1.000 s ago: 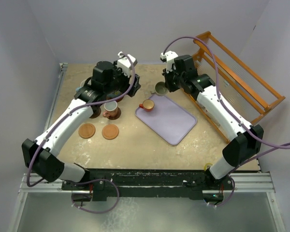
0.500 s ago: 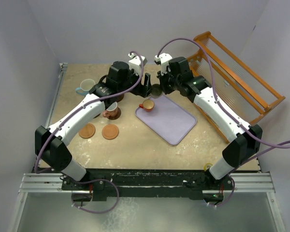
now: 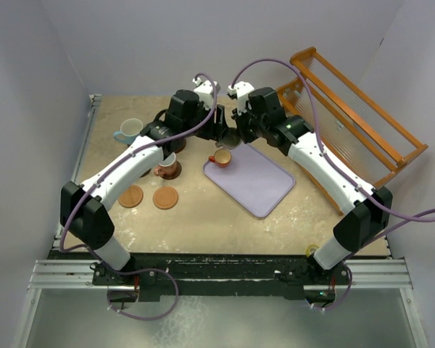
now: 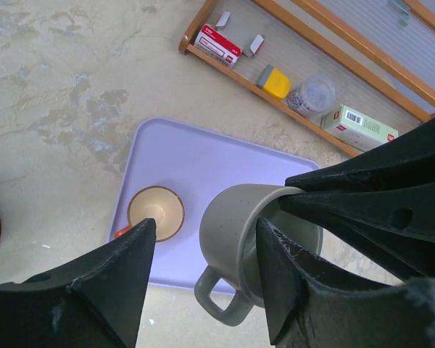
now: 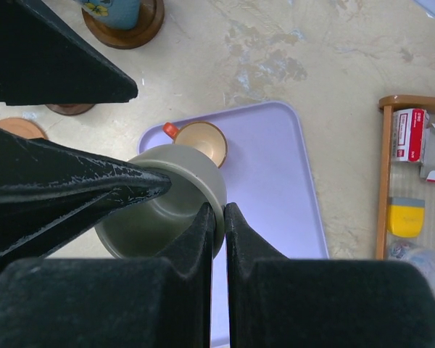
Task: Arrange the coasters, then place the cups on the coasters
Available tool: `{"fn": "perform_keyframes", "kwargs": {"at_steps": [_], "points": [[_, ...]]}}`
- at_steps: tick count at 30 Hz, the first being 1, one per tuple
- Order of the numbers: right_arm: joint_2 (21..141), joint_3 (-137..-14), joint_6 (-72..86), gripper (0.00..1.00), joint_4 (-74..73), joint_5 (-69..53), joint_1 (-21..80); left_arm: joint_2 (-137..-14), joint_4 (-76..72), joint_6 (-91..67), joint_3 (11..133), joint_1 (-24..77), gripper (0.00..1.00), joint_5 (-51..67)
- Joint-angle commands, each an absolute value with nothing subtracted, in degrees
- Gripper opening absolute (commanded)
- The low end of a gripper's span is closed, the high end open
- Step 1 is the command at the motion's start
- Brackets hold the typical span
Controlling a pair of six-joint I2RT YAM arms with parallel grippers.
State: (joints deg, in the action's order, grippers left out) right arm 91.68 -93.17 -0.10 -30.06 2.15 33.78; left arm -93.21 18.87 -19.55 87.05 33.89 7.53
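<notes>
Top external sat high, above and behind the arm bases, angled down over the whole table (image 3: 203, 217). It was a far view, so everything was small. Left wrist cam looked steeply down between the left gripper's fingers (image 4: 94, 290), close in, with the wooden rack (image 4: 239, 76) across the top. Right wrist cam looked down along the right gripper's fingers (image 5: 181, 304), closer still. Both wrist views shared the grey-olive cup (image 4: 239, 217), small orange cup (image 4: 156, 210) and lavender tray (image 4: 203, 156). From overhead, the grey-olive cup was only partly masked by the fingers.
</notes>
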Motion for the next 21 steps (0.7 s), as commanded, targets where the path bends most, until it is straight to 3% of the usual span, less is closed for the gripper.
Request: {"fn": "perform_keyframes", "kwargs": {"at_steps": [1,21], "points": [[89.81,-94.91,0.83,0.0,-27.28,4.04,34.5,-93.55,18.06,-21.22,89.7,34.01,0.54,6.59],[92.17,-98.32,0.61,0.0,-29.35,5.57,36.54,-94.1,18.32,-22.96,88.61,34.19,0.38,7.61]]}}
